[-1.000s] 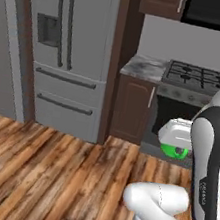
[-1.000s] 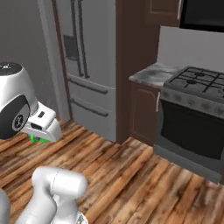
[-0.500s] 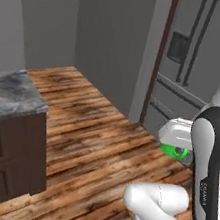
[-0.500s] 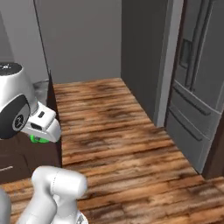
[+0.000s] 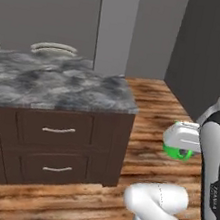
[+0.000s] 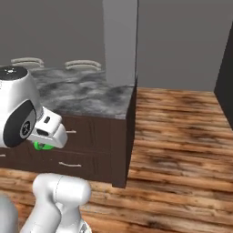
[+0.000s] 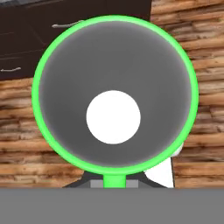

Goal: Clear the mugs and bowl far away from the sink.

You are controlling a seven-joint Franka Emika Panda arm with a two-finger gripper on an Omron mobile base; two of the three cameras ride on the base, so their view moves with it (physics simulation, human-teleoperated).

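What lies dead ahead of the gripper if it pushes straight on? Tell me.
The gripper is shut on the green mug and points down. Past the mug lies wood floor, with the cabinet drawers off to one side. Floor probably comes first; depth is unclear.

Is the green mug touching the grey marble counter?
Apart. The left base view shows the green mug at the gripper, above floor, clear of the counter.

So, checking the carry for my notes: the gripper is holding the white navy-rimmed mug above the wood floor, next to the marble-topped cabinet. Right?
Not quite: the held mug is bright green, not white with a navy rim. The hand view shows the green mug in the gripper; the left base view shows it above the wood floor beside the marble-topped cabinet.
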